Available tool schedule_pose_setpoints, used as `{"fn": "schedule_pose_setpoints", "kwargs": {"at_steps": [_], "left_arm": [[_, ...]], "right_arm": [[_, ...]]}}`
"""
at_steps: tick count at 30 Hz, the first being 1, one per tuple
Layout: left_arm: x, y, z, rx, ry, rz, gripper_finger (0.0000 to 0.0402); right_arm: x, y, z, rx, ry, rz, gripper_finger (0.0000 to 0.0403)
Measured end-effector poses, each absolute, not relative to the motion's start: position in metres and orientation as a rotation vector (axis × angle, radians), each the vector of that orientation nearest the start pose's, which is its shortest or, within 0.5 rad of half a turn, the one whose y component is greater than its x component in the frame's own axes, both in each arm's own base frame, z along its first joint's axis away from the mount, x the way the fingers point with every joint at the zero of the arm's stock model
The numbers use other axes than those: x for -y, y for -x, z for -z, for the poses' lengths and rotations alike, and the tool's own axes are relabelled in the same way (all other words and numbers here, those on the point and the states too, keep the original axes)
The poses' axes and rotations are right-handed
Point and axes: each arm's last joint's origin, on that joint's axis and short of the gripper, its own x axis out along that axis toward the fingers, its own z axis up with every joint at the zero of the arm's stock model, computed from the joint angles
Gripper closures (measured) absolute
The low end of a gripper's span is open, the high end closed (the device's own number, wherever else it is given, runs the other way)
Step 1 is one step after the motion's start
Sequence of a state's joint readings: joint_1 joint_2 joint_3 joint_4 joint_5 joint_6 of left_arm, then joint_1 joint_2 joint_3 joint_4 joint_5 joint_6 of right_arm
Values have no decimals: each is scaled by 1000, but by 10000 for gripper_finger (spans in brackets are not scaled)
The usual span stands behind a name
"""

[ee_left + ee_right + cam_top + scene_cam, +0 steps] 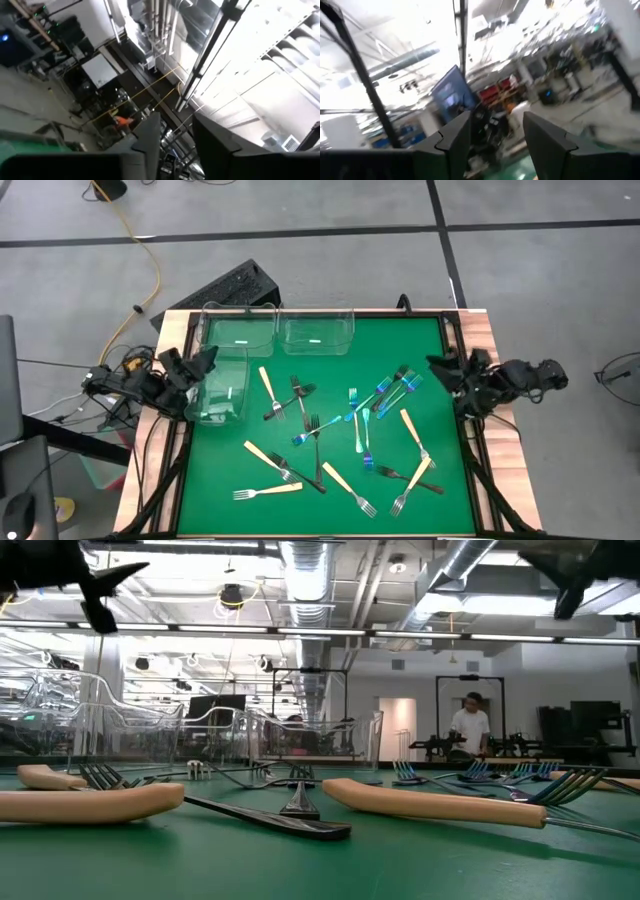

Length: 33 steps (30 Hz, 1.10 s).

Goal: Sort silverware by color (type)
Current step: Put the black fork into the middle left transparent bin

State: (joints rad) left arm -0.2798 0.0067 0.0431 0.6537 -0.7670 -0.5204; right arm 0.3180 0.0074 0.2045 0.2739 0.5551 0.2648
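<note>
Though forks (340, 435) overlap mid-mat, left pincer (205, 362), right pincer (440, 367) both open, empty.

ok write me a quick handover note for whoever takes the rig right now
Left gripper: open, empty, raised at the table's left edge beside a clear bin.
Right gripper: open, empty, raised at the right edge.
Forks: tan-handled, blue and dark ones all lie mixed on the green mat.
Done: nothing sorted; the three bins look empty.
Left: every fork.
</note>
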Motion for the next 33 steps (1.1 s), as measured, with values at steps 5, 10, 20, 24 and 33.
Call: {"fn": "schedule_pose_setpoints", "kwargs": {"at_steps": [5,10,20,24,33], "left_arm": [[-2,-64,-255,755,828,-291,227],[3,-72,-290,714,729,-194,187],[22,-130,-376,336,453,-196,168],[29,-155,-403,100,362,-243,168],[36,-183,-444,-248,255,-346,168]], "right_arm": [[-2,-55,-288,515,-346,207,175],[-1,-52,-315,462,-243,230,163],[-9,-78,-334,225,-122,255,163],[-12,-88,-333,173,-118,259,163],[-26,-139,-308,-43,-119,289,163]]}}
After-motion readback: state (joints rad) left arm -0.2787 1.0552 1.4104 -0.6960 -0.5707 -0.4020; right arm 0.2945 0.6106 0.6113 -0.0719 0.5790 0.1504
